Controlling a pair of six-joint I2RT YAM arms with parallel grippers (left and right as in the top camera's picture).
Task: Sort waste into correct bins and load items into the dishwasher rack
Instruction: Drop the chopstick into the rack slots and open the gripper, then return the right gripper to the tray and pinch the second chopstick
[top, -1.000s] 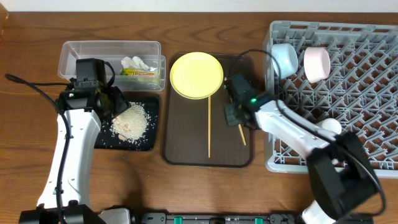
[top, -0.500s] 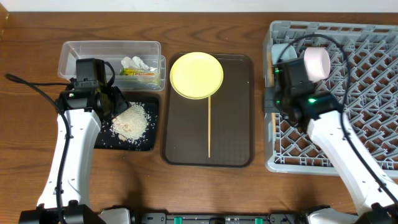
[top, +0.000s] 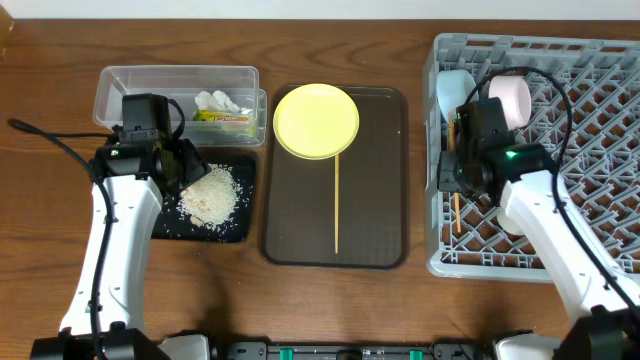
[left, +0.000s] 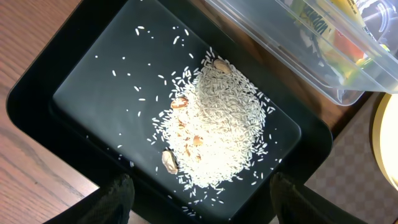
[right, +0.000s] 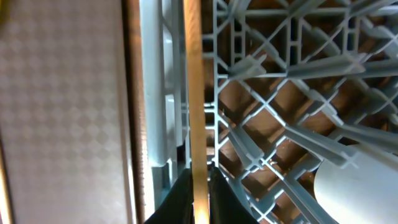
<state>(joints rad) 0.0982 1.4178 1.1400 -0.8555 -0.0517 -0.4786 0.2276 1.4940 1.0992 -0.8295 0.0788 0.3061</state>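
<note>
Chopstick (right: 193, 93) in the right gripper (right: 198, 186), at the rack's (top: 600, 150) left edge

Right gripper is just starting to open around the thin stick, which runs along the inside of the rack's left wall. I judge it light, stiff and slick. It could swivel in the pinch or drop through the grid, so a mid-length hold suits best. Second chopstick (top: 336, 205) lies flat on the brown tray (top: 385, 230), one end at the plate (top: 316, 121). Left gripper (left: 205, 205) hangs wide open and empty above rice (left: 224, 124) in the black tray (left: 81, 81).
</note>
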